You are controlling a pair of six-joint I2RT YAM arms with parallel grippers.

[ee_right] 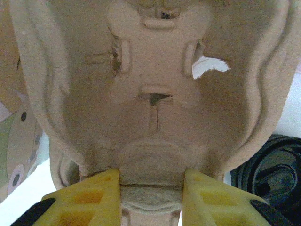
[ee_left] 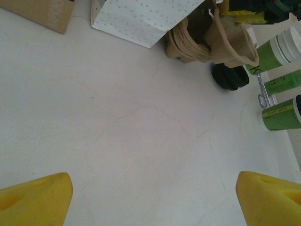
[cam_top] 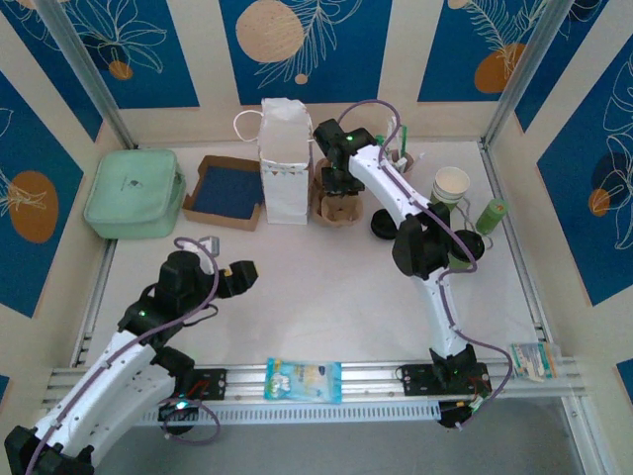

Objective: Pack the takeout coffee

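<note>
**Coffee stands apart from both grippers; right gripper clamped on the carrier**

- Takeout coffee: upright on the table, to the right of the pulp cup carrier and nearer the arm bases than it. It is not in the carrier. The left wrist view shows its green lower band, with the upper part cut by the frame edge. In the top view the right arm's elbow covers most of it.
- Black lids: flat on the table just right of the carrier, between it and the coffee.
- Slim green tube and a lidless cream cup: also right of the carrier, the cup further back than the coffee.
- Right gripper: at the carrier, well apart from the coffee. Its yellow fingers press on either side of a pulp tab at the carrier's edge, and the tab fills the gap between them.
- White paper bag: upright, just left of the carrier.
- Left gripper: left of the carrier and toward the bases. Its fingers are spread wide over bare table with nothing between them. It is well apart from the coffee.
</note>
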